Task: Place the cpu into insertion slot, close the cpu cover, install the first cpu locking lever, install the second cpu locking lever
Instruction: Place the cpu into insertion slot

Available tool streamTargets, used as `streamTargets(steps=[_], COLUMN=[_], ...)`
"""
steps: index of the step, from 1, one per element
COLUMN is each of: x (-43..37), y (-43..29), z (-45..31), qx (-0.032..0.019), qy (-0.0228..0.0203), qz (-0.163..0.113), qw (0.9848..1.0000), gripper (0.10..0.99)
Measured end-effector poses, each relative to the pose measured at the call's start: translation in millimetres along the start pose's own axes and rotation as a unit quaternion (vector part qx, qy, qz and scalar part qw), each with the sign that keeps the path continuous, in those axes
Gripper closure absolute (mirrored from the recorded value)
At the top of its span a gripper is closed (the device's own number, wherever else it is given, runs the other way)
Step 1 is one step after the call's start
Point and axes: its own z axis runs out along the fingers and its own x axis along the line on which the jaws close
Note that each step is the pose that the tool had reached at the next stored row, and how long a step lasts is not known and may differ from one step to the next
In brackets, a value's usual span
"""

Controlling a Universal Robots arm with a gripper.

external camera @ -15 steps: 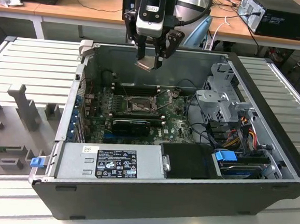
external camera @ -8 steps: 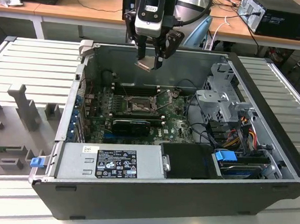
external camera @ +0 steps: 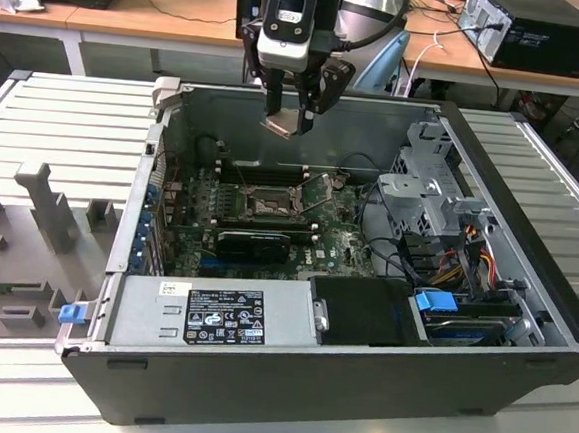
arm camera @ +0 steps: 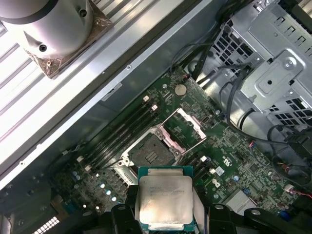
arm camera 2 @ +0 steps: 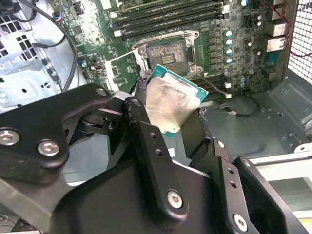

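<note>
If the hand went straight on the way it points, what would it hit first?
Probably the green motherboard close beside the open insertion slot, the held cpu touching first; depth is unclear.

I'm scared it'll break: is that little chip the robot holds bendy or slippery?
Probably stiff: the cpu looks flat and unbent while pinched by the gripper. Its shiny metal top may be slippery. It looks thin, so it is likely light, and fragile if dropped.
</note>
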Motion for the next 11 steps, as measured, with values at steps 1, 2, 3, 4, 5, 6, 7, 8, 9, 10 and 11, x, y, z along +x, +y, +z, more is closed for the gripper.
streamTargets(steps=[1, 2, 3, 4, 5, 6, 7, 8, 9, 10, 11], x=[0.0, 0.0, 0.0, 0.0, 0.0, 0.0, 0.0, 0.0, 0.0, 0.0, 0.0], y=[0.0, 0.0, 0.0, 0.0, 0.0, 0.0, 0.0, 0.0, 0.0, 0.0, -0.1], z=[0.0, 0.1, 0.1, 0.2, 0.3, 0.3, 0.4, 0.4, 0.6, 0.7, 0.7], qx=[0.0000, -0.0001, -0.0001, -0.0002, -0.0003, -0.0003, -0.0003, -0.0004, -0.0005, -0.0005, -0.0006], qy=[-0.0002, -0.0004, -0.0005, -0.0008, -0.0011, -0.0013, -0.0015, -0.0019, -0.0022, -0.0025, -0.0028], qz=[0.002, 0.004, 0.006, 0.009, 0.013, 0.015, 0.017, 0.022, 0.025, 0.028, 0.032], qw=[1.0000, 1.0000, 1.0000, 1.0000, 0.9999, 0.9999, 0.9998, 0.9998, 0.9997, 0.9996, 0.9995], gripper=[0.561, 0.561, 0.561, 0.561, 0.561, 0.561, 0.561, 0.561, 0.561, 0.561, 0.561])
